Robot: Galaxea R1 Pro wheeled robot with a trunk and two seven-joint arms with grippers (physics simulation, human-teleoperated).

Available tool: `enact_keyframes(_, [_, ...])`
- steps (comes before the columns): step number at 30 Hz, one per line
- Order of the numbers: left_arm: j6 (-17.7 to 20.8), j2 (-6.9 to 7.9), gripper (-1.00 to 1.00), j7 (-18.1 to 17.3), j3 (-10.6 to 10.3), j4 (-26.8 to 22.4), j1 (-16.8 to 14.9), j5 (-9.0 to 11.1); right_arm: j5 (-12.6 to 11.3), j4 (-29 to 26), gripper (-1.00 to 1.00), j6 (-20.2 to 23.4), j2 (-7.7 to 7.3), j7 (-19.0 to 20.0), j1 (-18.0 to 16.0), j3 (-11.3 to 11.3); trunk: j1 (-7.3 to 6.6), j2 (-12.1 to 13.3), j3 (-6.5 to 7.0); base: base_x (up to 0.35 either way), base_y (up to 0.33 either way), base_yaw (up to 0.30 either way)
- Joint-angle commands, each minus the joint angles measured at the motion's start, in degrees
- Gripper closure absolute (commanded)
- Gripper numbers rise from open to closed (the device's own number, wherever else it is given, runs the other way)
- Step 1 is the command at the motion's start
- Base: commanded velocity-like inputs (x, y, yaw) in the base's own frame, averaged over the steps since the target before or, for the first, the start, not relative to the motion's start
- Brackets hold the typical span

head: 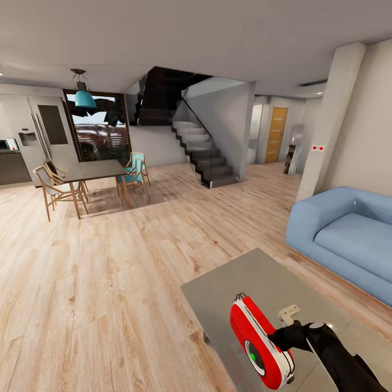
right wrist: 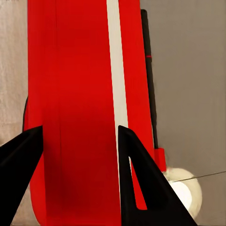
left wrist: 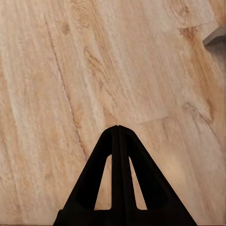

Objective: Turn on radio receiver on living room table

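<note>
We see the radio (head: 260, 342) standing on the near part of the grey desk (head: 239, 283), w/ our right hand (head: 279, 338) right against its right side. In the right wrist view the hand (right wrist: 77, 141) is spread, its two fingers (right wrist: 141, 183) straddling the radio's (right wrist: 80, 108) red body w/ the white trim strip; whether they press on it we can't tell. The right arm (head: 337, 359) comes in from the near right corner, black, angled left toward the radio; its lower part is cut off by the frame edge. The radio leans over, dial w/ a green dot facing near-left. Our left hand (left wrist: 118, 129) hangs over the wood floor (left wrist: 56, 70), fingers pressed together, a desk corner (left wrist: 215, 36) just beside the frame edge. A blue sofa (head: 348, 234) sits to the right.
</note>
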Motion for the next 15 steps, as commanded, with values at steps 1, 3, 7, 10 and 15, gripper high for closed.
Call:
enact_keyframes(1, [0.0,-0.33,1.0,0.0,0.01,0.13,0.02,0.0,-0.06,0.33,1.0,-0.15,0.33,-0.01,-0.03,-0.03,0.0,0.0,0.01,0.0,0.0,0.0])
enact_keyframes(3, [0.0,-0.54,1.0,0.0,0.01,0.08,0.04,0.0,-0.06,1.03,1.0,-0.11,0.61,0.0,-0.03,-0.03,0.0,0.0,0.01,0.0,0.0,0.0])
enact_keyframes(7, [-0.02,-0.69,1.0,-0.05,-0.01,0.17,0.21,0.12,-0.08,1.15,1.0,-0.33,1.25,0.03,-0.03,-0.07,0.0,0.0,0.01,0.0,0.0,0.0])
enact_keyframes(10, [-0.04,-0.56,1.0,-0.06,-0.02,0.22,0.22,0.23,-0.08,1.2,1.0,-0.44,1.34,0.03,-0.03,-0.1,0.0,0.0,0.01,0.0,0.0,0.0])
enact_keyframes(15, [-0.07,-0.57,1.0,0.0,0.02,0.23,0.22,0.26,-0.06,1.21,1.0,-0.48,1.37,0.04,-0.03,-0.07,0.22,-0.41,-0.17,0.0,0.0,0.0])
